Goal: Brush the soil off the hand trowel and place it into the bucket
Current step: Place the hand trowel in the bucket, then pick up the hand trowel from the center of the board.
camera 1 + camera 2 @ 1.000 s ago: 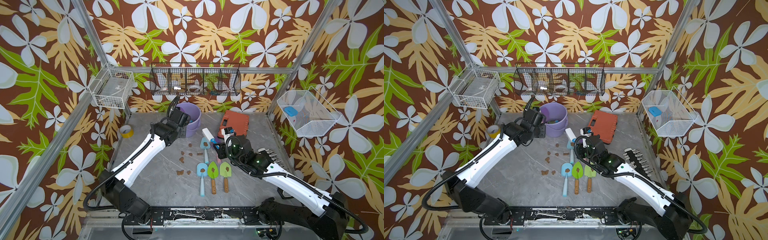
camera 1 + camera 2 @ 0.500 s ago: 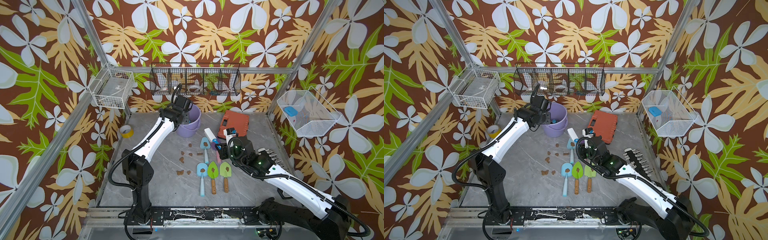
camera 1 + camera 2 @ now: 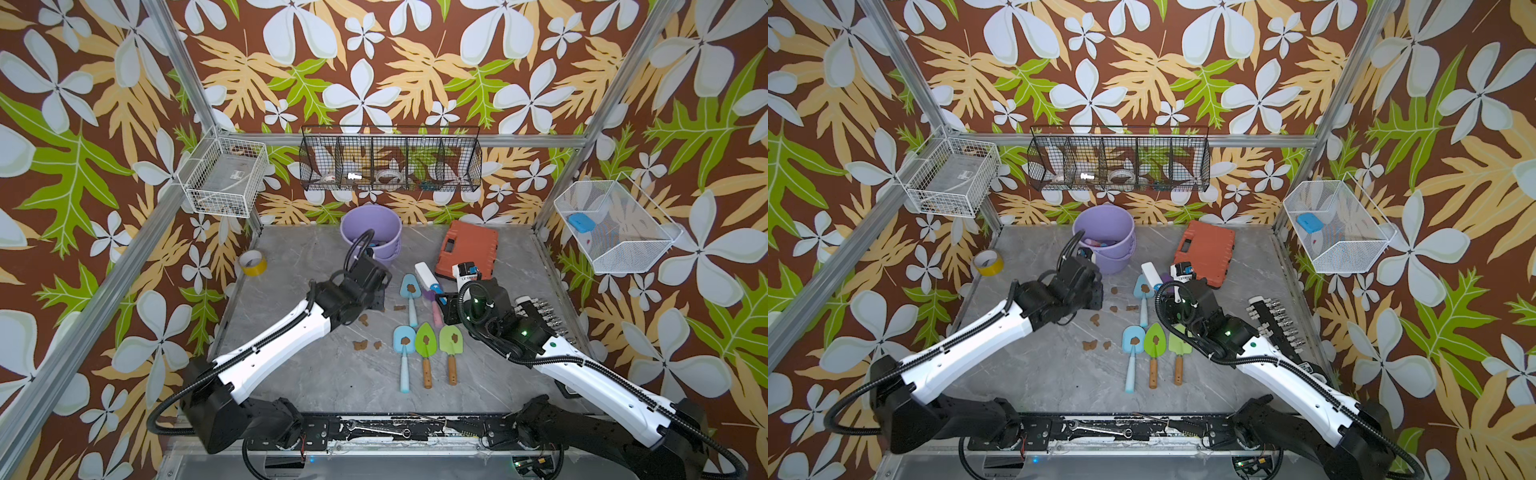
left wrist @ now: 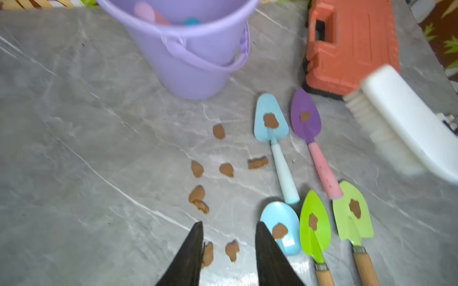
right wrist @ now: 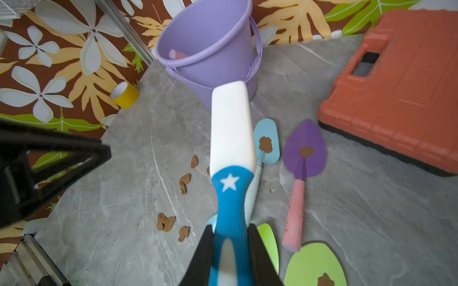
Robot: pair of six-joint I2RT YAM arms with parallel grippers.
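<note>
Grey marbled desk [image 3: 316, 382] between flower-papered walls, and from where I stand nothing is being brushed yet. The lavender bucket [image 3: 371, 232] stands upright at the back of the desk. In front of it five tools lie close together: a pointed light-blue trowel [image 4: 266, 104], a purple trowel [image 4: 307, 131], a round light-blue trowel [image 4: 277, 213], a pointed green trowel [image 4: 316, 240] and a square green trowel [image 4: 359, 227]. Each blade carries a blob of soil [image 4: 271, 120], and loose blobs [image 4: 197, 169] are scattered on the desk beside them. The right hand [image 5: 230, 229] is clamped on the blue handle of the brush [image 5: 231, 123], whose white head hangs over the pointed light-blue trowel. The left hand [image 4: 228, 225] is empty, its fingers parted above the loose blobs just beside the round light-blue trowel. I see two risks. No trowel is held, so a sweep could shove the tool along or flick its blob onto a neighbour's blade. The blades also lie so close that the left hand's fingers could catch two at once. Only the left wrist view shows the bristles [image 4: 366, 116], and only the right wrist view shows the clamp on the handle. In both top views the brush and right arm hide most of the purple trowel.
</note>
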